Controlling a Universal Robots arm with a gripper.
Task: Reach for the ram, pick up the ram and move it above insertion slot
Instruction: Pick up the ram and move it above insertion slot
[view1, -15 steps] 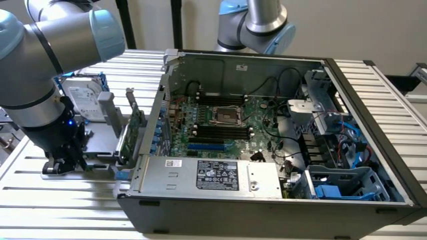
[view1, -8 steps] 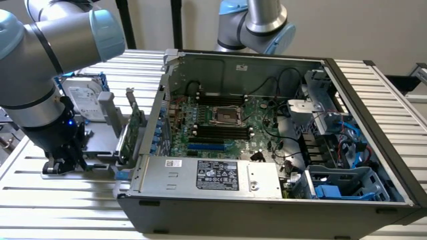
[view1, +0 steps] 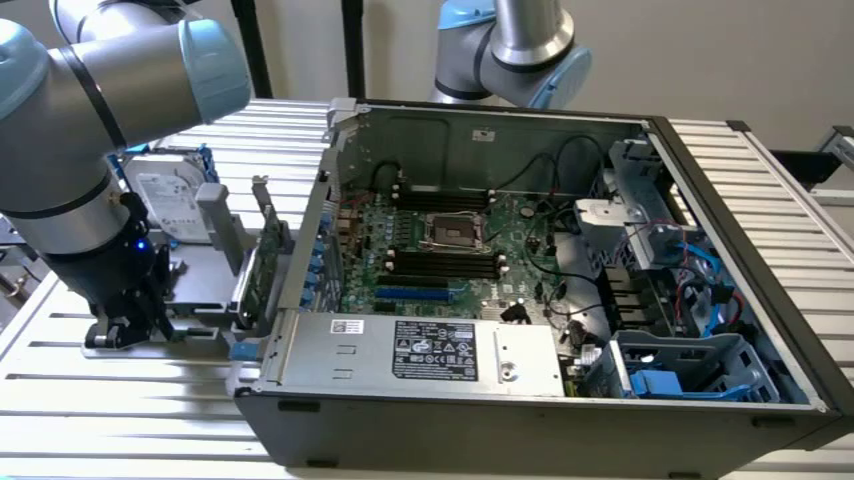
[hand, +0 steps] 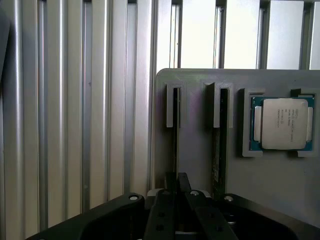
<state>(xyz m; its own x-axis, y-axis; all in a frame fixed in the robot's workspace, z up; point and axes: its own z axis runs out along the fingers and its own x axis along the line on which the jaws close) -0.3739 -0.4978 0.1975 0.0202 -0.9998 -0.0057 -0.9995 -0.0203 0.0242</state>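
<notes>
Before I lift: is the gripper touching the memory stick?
Cannot tell. In the wrist view the gripper overlaps the end of the memory stick, dark on dark.

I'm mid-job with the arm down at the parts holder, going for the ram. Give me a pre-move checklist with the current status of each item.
1. Black gripper down at the grey slotted holder tray: ok.
2. Gripper in line with the thin ram stick standing edge-on in the tray's outermost slot: ok.
3. Ram secured in the grip: cannot tell.
4. Ram lifted out of its slot: not ok, it sits seated in the tray.
5. Neighbouring dark stick and square silver processor apart from the gripper: ok.
6. Long black memory slots on the green motherboard look free: ok.
</notes>
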